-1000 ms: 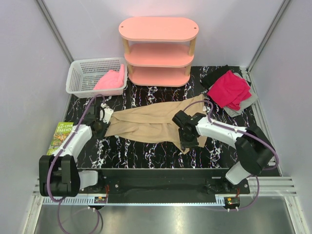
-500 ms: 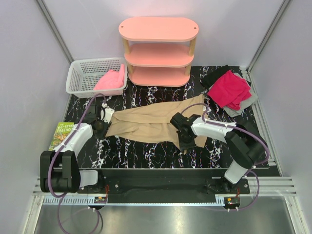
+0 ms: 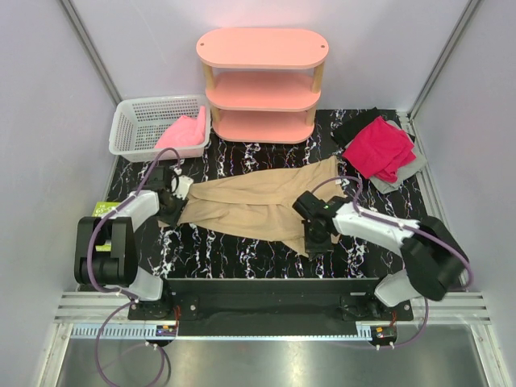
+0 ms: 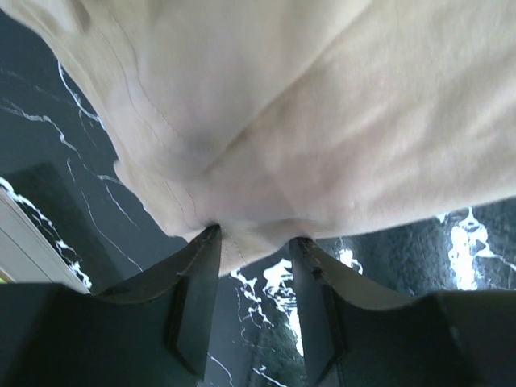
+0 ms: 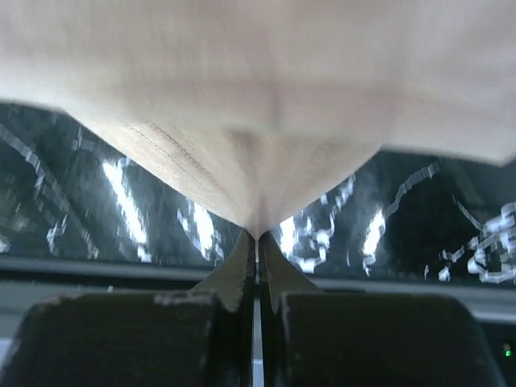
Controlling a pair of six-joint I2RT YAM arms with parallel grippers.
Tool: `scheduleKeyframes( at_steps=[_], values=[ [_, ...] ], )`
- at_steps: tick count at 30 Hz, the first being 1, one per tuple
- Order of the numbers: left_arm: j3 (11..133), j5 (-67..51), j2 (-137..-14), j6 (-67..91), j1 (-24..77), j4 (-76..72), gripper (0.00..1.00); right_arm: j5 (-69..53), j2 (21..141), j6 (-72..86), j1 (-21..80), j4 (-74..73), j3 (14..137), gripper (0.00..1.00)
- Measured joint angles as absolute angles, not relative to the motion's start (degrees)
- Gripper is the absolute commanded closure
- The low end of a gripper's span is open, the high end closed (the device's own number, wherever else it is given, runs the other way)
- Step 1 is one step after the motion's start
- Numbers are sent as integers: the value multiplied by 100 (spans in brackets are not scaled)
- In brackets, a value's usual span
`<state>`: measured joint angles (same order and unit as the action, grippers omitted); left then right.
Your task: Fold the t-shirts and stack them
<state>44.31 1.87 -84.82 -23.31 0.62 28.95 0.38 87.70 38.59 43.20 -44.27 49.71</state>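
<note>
Top external view: a large tan-beige cloth t-shirt (image 3: 258, 211) is seen spread and rumpled on the black marbled table (image 3: 242, 258), not yet folded. A magenta-red t-shirt (image 3: 379, 147), a grey t-shirt (image 3: 407, 171) and a black t-shirt (image 3: 355, 125) are heaped loose far right; a light pink t-shirt (image 3: 184, 131) is left in the white mesh basket (image 3: 129, 129). Nothing is stacked, so the job looks barely begun.

Left wrist view: the left gripper (image 4: 254, 238) is half-closed, with the tan hem lying loose between its tips.

Right wrist view: the right gripper (image 5: 258, 238) is clamped tight on a thin pinch of the shirt's edge.

Matt tan cloth t-shirt (image 3: 258, 208) on glossy marbled table (image 3: 234, 248) (basket (image 3: 127, 139): white plastic).
</note>
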Motion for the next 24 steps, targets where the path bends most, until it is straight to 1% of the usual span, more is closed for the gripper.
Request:
scheduleKeyframes(
  at_steps=[1,4,10,17,20,24],
  values=[
    [4471,183,-8523,-2331,62,2897,61,32,8593,3913,4320,-4512,4925,100],
    [4578,108,-8545,-2333,62,3020,64,-99,7843,4152,4340,-4816,4799,100],
    [4790,-21,-7996,-2379,62,3428,64,-296,6530,4552,4475,-5596,4790,100],
    [5120,-75,-7118,-2471,62,3863,60,-296,5857,4753,4560,-6912,4921,100],
    [5260,-235,-6980,-2502,62,4128,60,-263,5470,4847,4571,-7312,5240,100],
    [5293,-384,-6947,-2502,117,4375,59,-274,5148,4941,4578,-7478,5592,100]
  ],
)
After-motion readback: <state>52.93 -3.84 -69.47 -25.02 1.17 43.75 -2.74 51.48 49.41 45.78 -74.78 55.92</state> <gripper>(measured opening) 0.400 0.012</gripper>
